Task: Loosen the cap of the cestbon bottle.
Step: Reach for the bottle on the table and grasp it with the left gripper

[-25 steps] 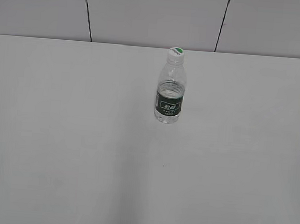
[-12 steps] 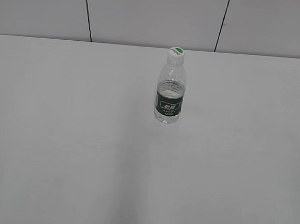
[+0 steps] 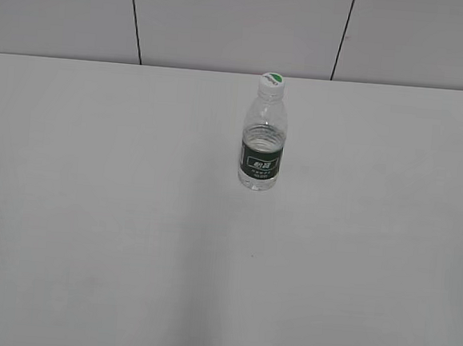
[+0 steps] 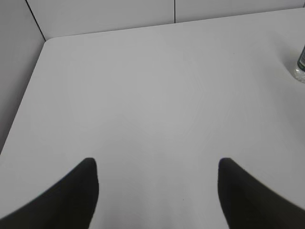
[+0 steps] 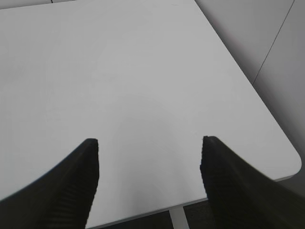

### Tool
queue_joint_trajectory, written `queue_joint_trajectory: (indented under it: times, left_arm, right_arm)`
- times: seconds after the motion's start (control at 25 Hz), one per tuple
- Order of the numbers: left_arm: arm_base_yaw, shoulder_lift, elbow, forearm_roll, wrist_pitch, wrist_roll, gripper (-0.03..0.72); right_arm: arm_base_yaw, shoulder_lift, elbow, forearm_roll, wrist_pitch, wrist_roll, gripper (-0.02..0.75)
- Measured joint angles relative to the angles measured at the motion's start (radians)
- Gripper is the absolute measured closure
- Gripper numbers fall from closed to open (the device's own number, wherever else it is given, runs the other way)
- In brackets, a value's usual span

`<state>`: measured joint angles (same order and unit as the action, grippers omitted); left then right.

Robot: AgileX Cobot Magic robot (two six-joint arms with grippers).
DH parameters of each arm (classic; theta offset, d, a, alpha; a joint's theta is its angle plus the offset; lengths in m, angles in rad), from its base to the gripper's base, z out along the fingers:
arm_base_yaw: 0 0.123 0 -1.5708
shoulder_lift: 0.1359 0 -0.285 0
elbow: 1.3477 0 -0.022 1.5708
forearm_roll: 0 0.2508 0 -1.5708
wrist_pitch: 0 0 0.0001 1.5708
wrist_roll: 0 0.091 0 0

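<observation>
In the exterior view, the bottle (image 3: 262, 147) stands upright on the white worktop (image 3: 130, 237), a little right of the middle and toward the far edge, close to the panelled wall (image 3: 227, 20) behind. It is clear plastic with a dark green label band around its lower half, and some water shows inside. The cap (image 3: 271, 81) sits on its narrow neck, white with a green mark on top. Neither arm shows in this view, and nothing touches the bottle.

In the left wrist view, the left end effector (image 4: 157, 191) hangs above bare worktop with its two dark fingers (image 4: 71, 200) spread wide, nothing between them. Only the base of the bottle shows here, cut off at the right edge of the picture and well apart from the fingers. A rounded corner of the worktop lies at the upper left, with the wall beyond it.

In the right wrist view, the right end effector (image 5: 150, 186) is likewise spread wide and holds nothing, its ribbed dark fingers (image 5: 238, 191) over the worktop near the front edge. The rounded right corner of the worktop shows at the lower right. The bottle is out of this picture.
</observation>
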<state>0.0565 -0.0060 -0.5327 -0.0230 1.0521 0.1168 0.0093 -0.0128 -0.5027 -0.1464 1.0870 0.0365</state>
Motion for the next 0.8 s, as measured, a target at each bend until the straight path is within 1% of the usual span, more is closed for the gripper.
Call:
queue_joint_trajectory:
  times: [0.08, 0.24, 0.36, 0.6, 0.8]
  left_arm:
    - [0.0, 0.0, 0.0, 0.0, 0.0, 0.0, 0.193]
    - [0.0, 0.0, -0.001, -0.003, -0.001, 0.0, 0.177]
    - [0.0, 0.0, -0.018, -0.013, -0.044, 0.0, 0.176]
    - [0.0, 0.0, -0.024, -0.056, -0.264, 0.0, 0.176]
    - [0.0, 0.03, 0.033, -0.066, -0.451, 0.0, 0.176]
  right_arm:
    - [0.0, 0.0, 0.0, 0.0, 0.0, 0.0, 0.22]
    - [0.0, 0.0, -0.003, 0.0, -0.008, 0.0, 0.22]
    - [0.0, 0.0, -0.017, 0.0, -0.081, 0.0, 0.22]
    - [0.0, 0.0, -0.008, 0.0, -0.255, 0.0, 0.22]
    - [0.0, 0.0, 0.041, 0.0, -0.328, 0.0, 0.22]
